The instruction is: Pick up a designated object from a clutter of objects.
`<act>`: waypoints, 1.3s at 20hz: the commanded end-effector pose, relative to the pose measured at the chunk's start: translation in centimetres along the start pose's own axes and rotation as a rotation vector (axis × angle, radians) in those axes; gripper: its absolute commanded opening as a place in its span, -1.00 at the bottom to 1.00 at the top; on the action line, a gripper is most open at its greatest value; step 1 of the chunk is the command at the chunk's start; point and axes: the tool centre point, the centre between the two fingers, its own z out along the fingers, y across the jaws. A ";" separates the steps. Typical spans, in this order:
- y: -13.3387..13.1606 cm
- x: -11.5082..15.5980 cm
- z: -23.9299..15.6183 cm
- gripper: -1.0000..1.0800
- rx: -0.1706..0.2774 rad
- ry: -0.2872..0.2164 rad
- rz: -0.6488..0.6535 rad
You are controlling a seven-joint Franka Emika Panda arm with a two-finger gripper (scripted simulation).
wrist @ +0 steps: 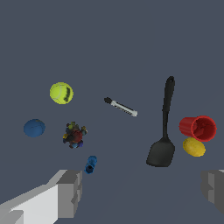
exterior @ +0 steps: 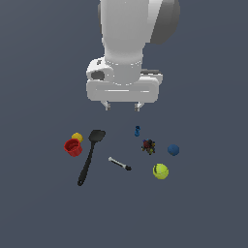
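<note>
Saw gripper fingers (wrist: 70, 192) closest to the wrist camera, pale grey blocks at either edge of the picture. Found the gripper (exterior: 122, 105) with jaws spread wide apart and nothing between them, hanging clear above the dark floor (exterior: 43, 208) and touching none of the items.

Took the black spatula (exterior: 90, 155) as the marker for everything else. Saw it lying flat, blade end toward the arm in the exterior view and handle running away from it.

Placed the red cup (exterior: 73, 147) just beside the spatula, on the exterior view's left of the handle near the blade, apart from it by a narrow strip of floor. Could not tell whether the cup stood upright or lay tipped. Noted its open mouth and thick rim showing in both views. Spotted the yellow ball (exterior: 77, 137) tight against the cup, level with the spatula's blade and on the same side.

Found the rest of the clutter on the spatula's other side, toward the exterior view's right:
- Nearest, the white-black marker (exterior: 119, 163), lying flat near the middle of the handle.
- Farther out, the small blue piece (exterior: 137, 131), level with the blade.
- Just past that, the dark multicoloured toy (exterior: 148, 146).
- Well apart from the spatula, the blue ball (exterior: 173, 149) and the green tennis ball (exterior: 160, 171).
</note>
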 end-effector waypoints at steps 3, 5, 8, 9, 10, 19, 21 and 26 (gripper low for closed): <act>0.0 0.0 0.1 0.92 0.001 -0.003 -0.001; 0.1 -0.2 0.5 0.92 0.003 -0.012 -0.005; 0.3 -0.5 1.4 0.92 0.007 -0.034 -0.015; 0.4 -0.6 1.6 0.92 0.008 -0.039 -0.017; 0.4 -0.6 1.7 0.92 0.009 -0.042 -0.018; 0.9 -0.4 2.2 0.92 0.008 -0.042 -0.027; 1.4 -0.2 2.6 0.92 0.008 -0.042 -0.034; 3.3 0.5 4.2 0.92 0.006 -0.041 -0.064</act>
